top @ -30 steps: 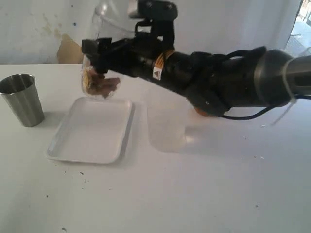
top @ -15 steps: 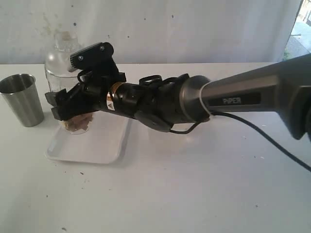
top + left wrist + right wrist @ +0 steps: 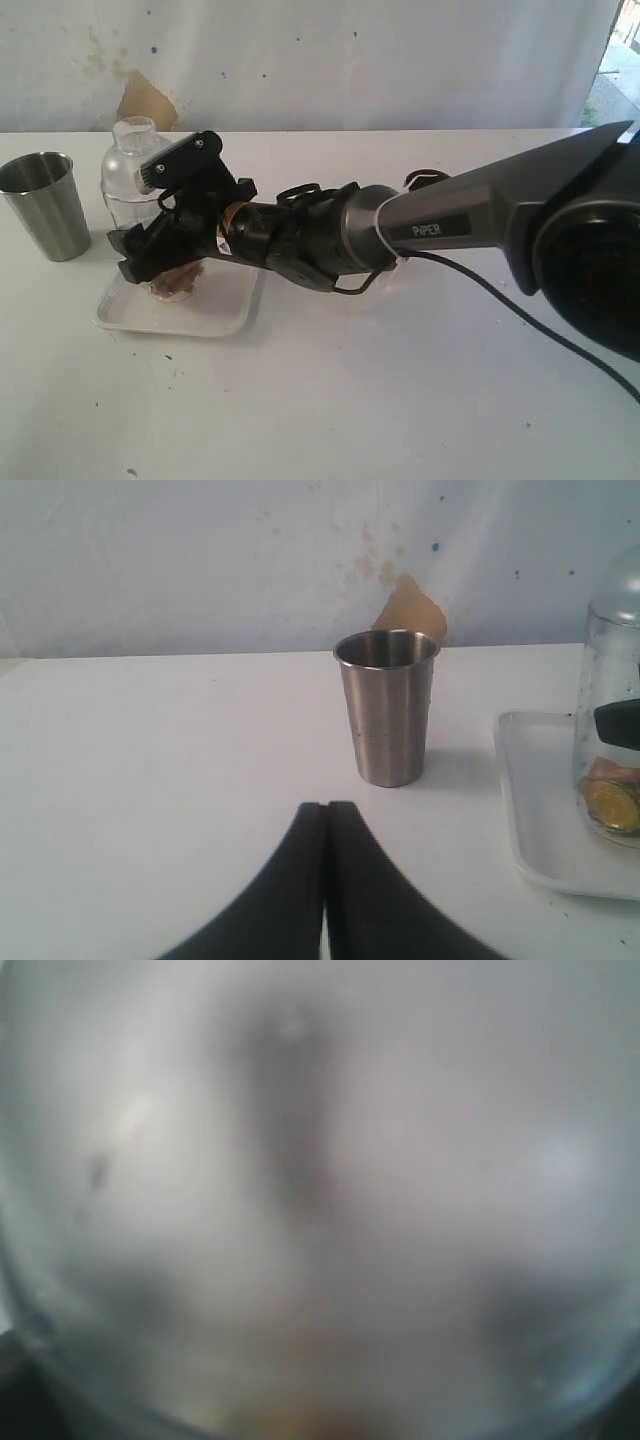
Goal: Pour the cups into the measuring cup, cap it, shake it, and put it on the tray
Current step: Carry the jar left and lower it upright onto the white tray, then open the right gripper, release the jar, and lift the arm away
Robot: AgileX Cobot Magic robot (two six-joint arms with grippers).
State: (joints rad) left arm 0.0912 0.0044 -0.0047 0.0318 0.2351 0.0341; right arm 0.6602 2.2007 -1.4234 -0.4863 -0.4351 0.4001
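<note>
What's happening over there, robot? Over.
Left end effector shut, empty. Right end effector gripping capped measuring cup, upright over tray. Steel tumbler apart, not blocking.

A flat white table top [image 3: 420, 400] with a few small dark specks fills the foreground. Behind it stands a pale whitish wall [image 3: 400, 60] with faint stains and blue dots, and one tan, roughly triangular patch [image 3: 143, 103] low down on it. Bright daylight enters at the far upper corner [image 3: 626, 40] of the exterior view; the rest is evenly lit.

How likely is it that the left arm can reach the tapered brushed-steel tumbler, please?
Probably yes: the tapered brushed-steel tumbler stands upright ahead of the shut left gripper, only white table between them.
</note>
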